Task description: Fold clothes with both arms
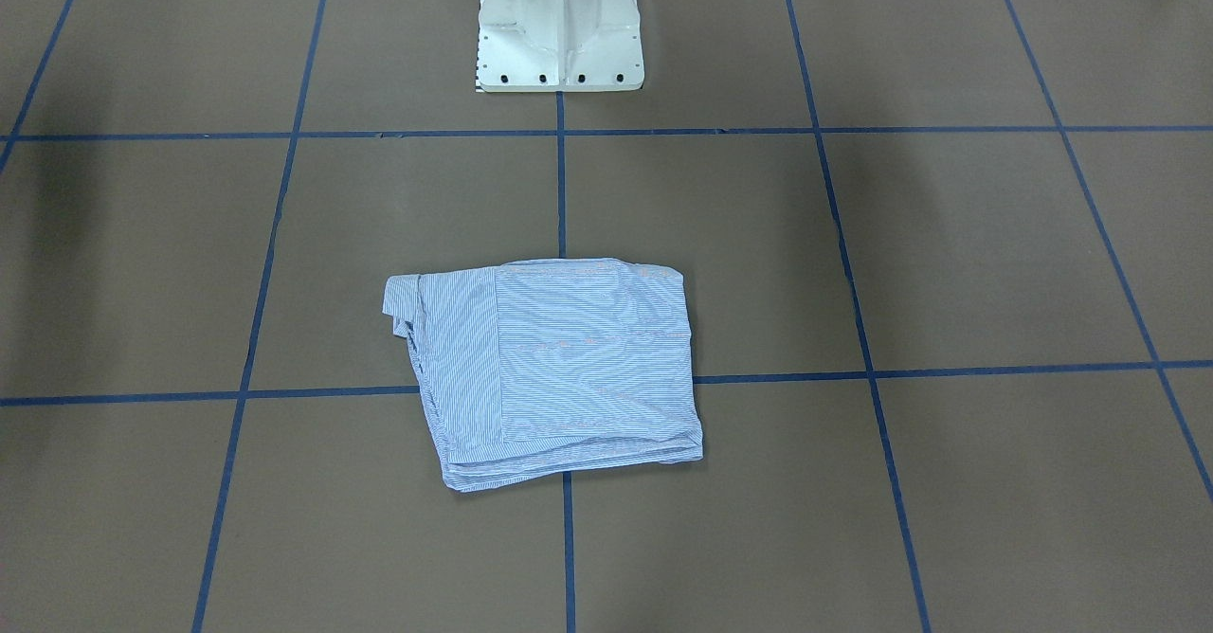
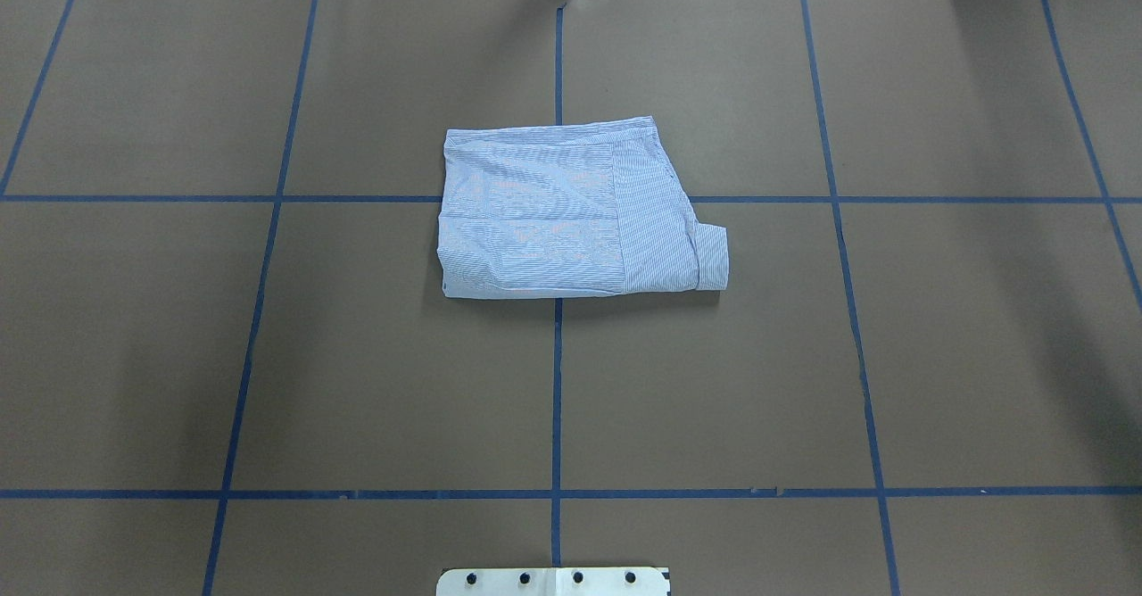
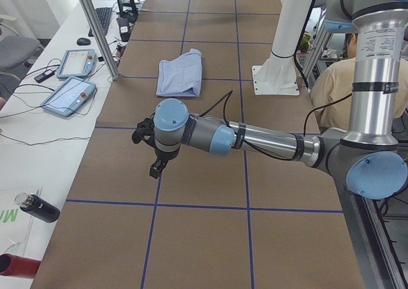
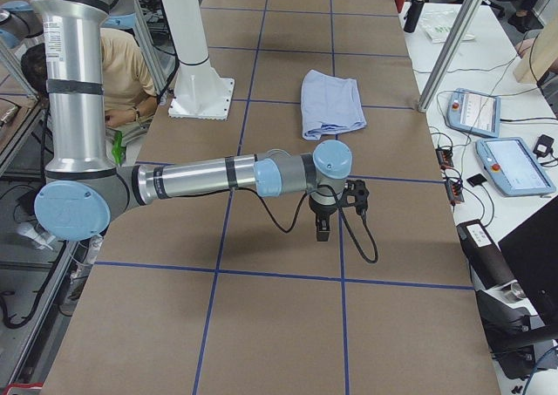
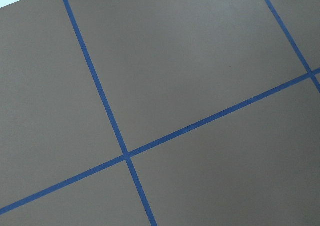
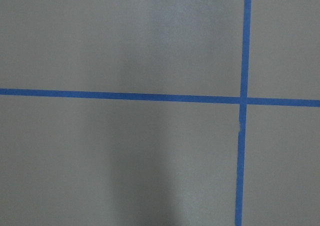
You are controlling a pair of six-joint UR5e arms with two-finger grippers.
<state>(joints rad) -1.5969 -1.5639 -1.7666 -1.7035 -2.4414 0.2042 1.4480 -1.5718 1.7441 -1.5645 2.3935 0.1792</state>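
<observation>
Silver-grey arms (image 3: 268,139) stretch level, left pincer (image 3: 156,168) and right pincer (image 4: 321,229) pointing down; cannot tell whether apart.

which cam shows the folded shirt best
Exterior front-facing: the shirt appears largest, unobstructed, its stacked fold edges visible. Overhead also shows it whole, slightly smaller. Both side views show it small and distant. The wrist cameras show only the table.
</observation>
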